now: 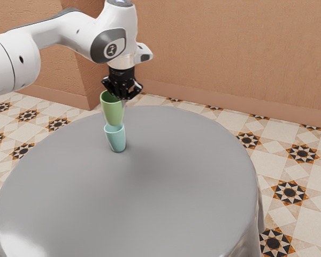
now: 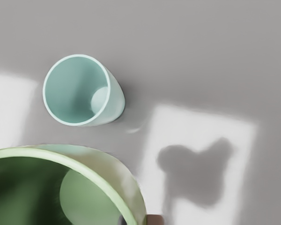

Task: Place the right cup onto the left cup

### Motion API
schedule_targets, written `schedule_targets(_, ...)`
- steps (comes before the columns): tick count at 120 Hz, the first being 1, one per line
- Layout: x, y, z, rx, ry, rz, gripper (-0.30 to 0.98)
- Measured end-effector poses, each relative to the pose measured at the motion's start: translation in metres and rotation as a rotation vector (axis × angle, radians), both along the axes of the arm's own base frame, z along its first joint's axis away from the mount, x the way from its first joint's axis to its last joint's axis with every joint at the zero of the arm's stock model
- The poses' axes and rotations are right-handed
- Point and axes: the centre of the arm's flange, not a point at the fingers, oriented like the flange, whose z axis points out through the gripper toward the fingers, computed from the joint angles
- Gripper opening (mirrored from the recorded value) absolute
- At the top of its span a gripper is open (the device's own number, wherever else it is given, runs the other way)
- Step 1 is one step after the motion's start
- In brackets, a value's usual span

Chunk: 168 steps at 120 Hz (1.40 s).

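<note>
Your black two-finger gripper (image 1: 125, 97) has the light green cup (image 1: 113, 111) pinched by its wall, one finger inside and one outside, parted only by that wall's thickness. You have this cup held in the air above the table, higher than the pale blue cup (image 1: 116, 140) and off to one side of its mouth. The blue cup stands upright on the round grey-covered table (image 1: 166, 187), open end up. Near the blue cup, you see a bright patch of light (image 2: 208, 123) on the tabletop with a dark shadow (image 2: 196, 173) across it.
</note>
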Motion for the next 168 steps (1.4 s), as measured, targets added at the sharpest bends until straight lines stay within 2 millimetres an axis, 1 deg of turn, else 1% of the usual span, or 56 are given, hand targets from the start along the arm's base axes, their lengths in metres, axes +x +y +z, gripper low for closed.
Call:
schedule_targets(25, 0.002, 0.031, -0.004, 0.007, 0.008, 0.041, -0.10)
schedule_targets(65, 0.017, 0.057, -0.029, 0.004, 0.014, 0.023, -0.10)
schedule_targets(74, 0.023, 0.064, -0.033, 0.000, 0.009, 0.017, -0.10)
schedule_targets(102, 0.041, 0.072, -0.037, -0.006, -0.008, -0.023, -0.10)
schedule_targets(127, 0.052, 0.083, -0.053, -0.017, 0.002, -0.048, -0.10)
schedule_targets(159, 0.061, 0.084, -0.063, -0.026, -0.002, -0.089, -0.10)
schedule_targets(168, 0.062, 0.083, -0.068, -0.032, 0.004, -0.098, -0.10)
